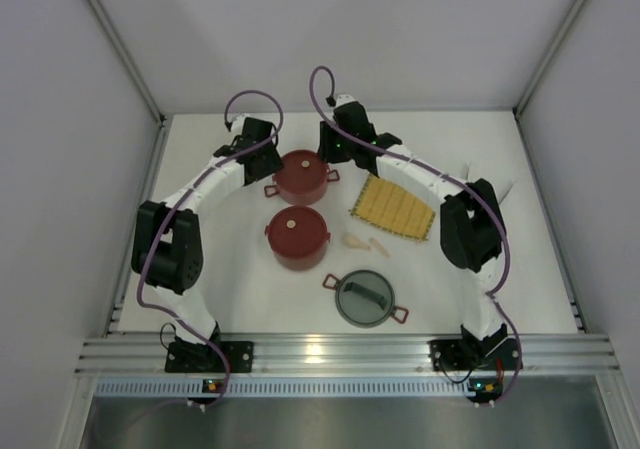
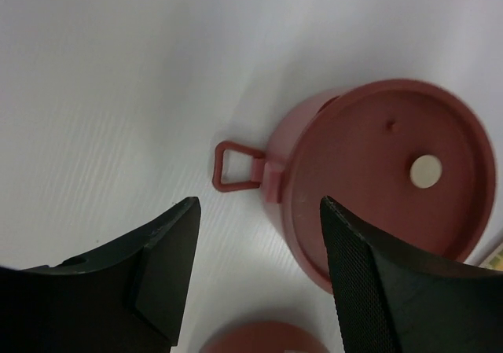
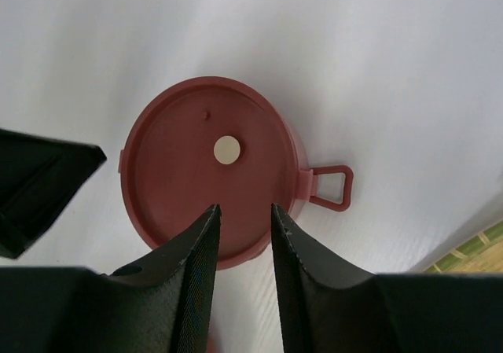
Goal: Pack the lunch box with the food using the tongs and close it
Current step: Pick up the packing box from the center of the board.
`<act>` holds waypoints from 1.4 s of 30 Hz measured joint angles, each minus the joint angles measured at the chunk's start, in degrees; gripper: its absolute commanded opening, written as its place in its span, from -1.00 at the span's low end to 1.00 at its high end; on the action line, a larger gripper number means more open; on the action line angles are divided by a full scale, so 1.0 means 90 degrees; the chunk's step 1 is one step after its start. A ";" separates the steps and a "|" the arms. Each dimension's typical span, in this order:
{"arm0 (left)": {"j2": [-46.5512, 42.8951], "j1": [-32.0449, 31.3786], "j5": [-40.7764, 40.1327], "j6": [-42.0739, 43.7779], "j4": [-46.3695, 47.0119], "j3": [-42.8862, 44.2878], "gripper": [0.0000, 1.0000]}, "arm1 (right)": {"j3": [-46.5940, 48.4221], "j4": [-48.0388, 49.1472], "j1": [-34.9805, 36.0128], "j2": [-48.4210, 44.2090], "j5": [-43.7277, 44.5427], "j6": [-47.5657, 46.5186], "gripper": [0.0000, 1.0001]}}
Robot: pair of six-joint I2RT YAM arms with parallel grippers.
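L fingers [image 2: 161, 278] wide open, R fingers [image 3: 189, 290] narrowly apart, both flanking far bowl [image 1: 302, 176].

Both arms are built of white tubular links [image 1: 208, 181] joined by chunky black joint housings [image 1: 168, 247]. A thin purple cable [image 1: 254, 93] loops along each. The fingers are black and wedge-shaped. Small lights, seemingly green and red, glow by the black bases [image 1: 205, 355].

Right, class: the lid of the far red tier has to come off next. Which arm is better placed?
Probably right. The right gripper hangs over the lid near its rim, fingers narrowly apart. The left gripper, open wider, sits off to one side by the side handle.
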 measured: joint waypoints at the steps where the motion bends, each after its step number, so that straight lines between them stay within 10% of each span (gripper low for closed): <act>1: 0.0002 -0.0022 -0.0005 -0.0032 0.0005 -0.0134 0.34 | 0.0073 -0.0002 0.0000 0.0104 -0.0070 -0.0002 -0.38; 42: 0.0610 -0.0138 -0.0032 -0.0104 -0.0148 -0.0044 0.31 | 0.0566 0.0034 -0.0027 0.1224 -0.0457 0.0005 -0.42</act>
